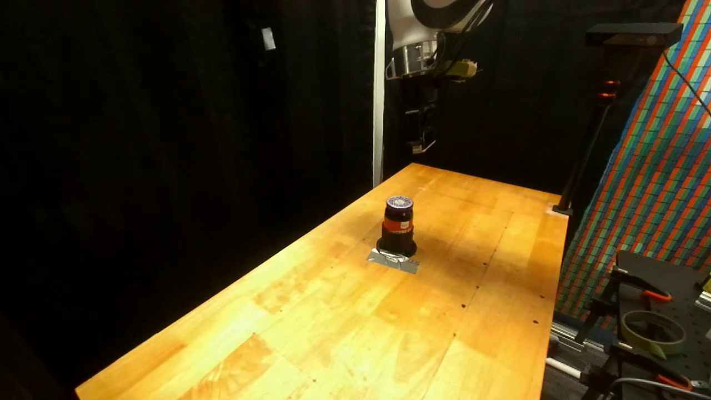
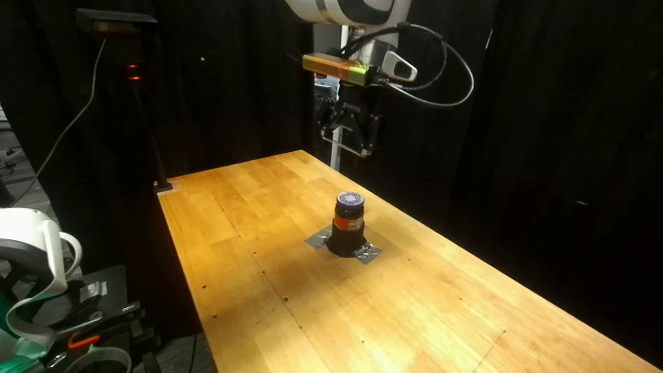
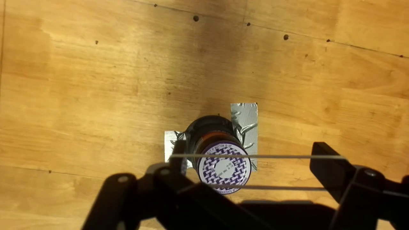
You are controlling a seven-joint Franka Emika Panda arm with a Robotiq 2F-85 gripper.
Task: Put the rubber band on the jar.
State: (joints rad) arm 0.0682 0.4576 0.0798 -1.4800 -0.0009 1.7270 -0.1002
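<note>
The jar (image 1: 399, 225) has a patterned purple and white lid and an orange label. It stands upright in a black holder taped to the table, and shows in an exterior view (image 2: 348, 221) and in the wrist view (image 3: 224, 169). My gripper (image 2: 345, 145) is open and is above table height, apart from the jar. The thin pale rubber band (image 3: 281, 156) is stretched around the two spread fingers. In the wrist view the gripper (image 3: 250, 155) frames the jar lid nearer the left finger, with both band strands crossing over the lid. The band's far ends are hidden by the fingers.
Silver tape (image 3: 247, 124) fixes the holder (image 2: 346, 243) to the wooden table (image 1: 333, 333). A dark camera stand (image 2: 150, 134) rises from a table corner. Beside the table is a black shelf (image 1: 661, 283) with a tape roll (image 1: 652, 332). Black curtains surround the table.
</note>
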